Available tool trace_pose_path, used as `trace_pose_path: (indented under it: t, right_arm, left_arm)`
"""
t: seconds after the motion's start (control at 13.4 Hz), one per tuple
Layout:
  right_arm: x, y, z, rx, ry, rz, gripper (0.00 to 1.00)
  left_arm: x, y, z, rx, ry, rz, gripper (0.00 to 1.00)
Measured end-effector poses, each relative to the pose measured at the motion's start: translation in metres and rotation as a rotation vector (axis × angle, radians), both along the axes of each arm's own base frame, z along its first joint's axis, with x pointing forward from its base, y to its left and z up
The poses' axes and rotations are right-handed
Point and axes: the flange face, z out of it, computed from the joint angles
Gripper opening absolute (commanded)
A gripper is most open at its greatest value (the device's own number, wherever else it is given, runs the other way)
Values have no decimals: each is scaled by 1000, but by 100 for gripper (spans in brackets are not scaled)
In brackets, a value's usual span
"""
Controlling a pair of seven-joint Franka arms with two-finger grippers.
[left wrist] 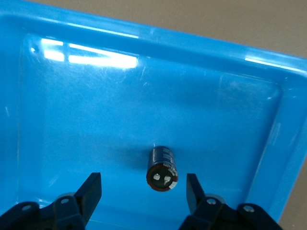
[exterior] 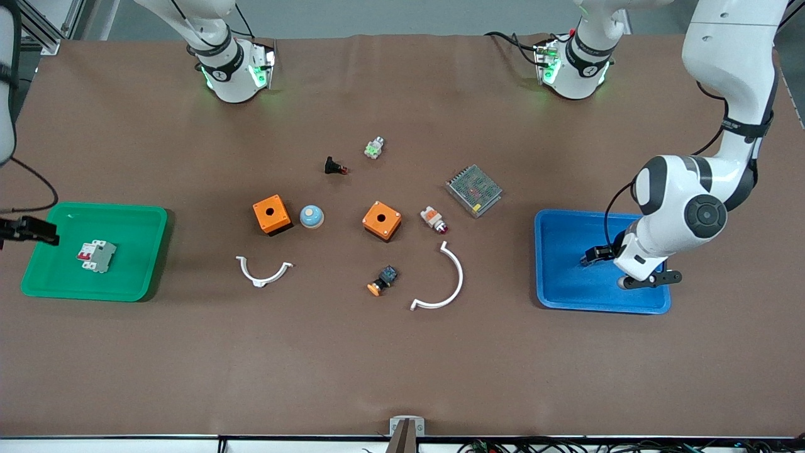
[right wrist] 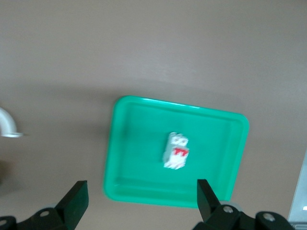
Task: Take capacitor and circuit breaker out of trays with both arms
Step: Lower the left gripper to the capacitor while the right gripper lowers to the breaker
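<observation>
A robotics lab bench set up for sorting electrical parts. Two white Franka arms are bolted along one edge of a brown-covered worktop, with aluminium framing at a corner and cables along the front edge. Scattered on it are orange push-button boxes, a mesh-cased power supply, white curved clips, a green tray and a blue tray.

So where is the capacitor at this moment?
The capacitor lies on the floor of the blue tray at the left arm's end of the table, under the open left gripper, untouched.
</observation>
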Motion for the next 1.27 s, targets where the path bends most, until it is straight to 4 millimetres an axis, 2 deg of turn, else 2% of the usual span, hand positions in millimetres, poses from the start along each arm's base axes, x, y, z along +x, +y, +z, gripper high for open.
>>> trace_pose_path:
  t: [0.15, 0.22, 0.37, 0.67, 0.9, 1.05, 1.27]
  right_arm:
    - [-2, -55, -48, 10, 22, 22, 100]
    - [-5, -74, -67, 17, 36, 16, 100]
    - [-7, -93, -102, 28, 54, 2, 100]
    - [-7, -101, -170, 45, 41, 5, 100]
    - [-20, -100, -213, 57, 11, 0, 99]
    - [-33, -101, -233, 70, 32, -10, 94]
    - [-46, -100, -249, 92, 60, -39, 77]
  left_arm:
    - [-2, 0, -10, -1, 11, 0, 66]
    - [-3, 0, -12, -1, 16, -1, 66]
    - [-4, -2, -17, -2, 23, -2, 66]
    - [-3, -9, -19, -3, 16, -5, 64]
    - [-3, -9, -22, -4, 12, -4, 64]
    - [-3, -9, -22, -4, 10, -4, 64]
    - [-2, -10, -21, -5, 5, -3, 64]
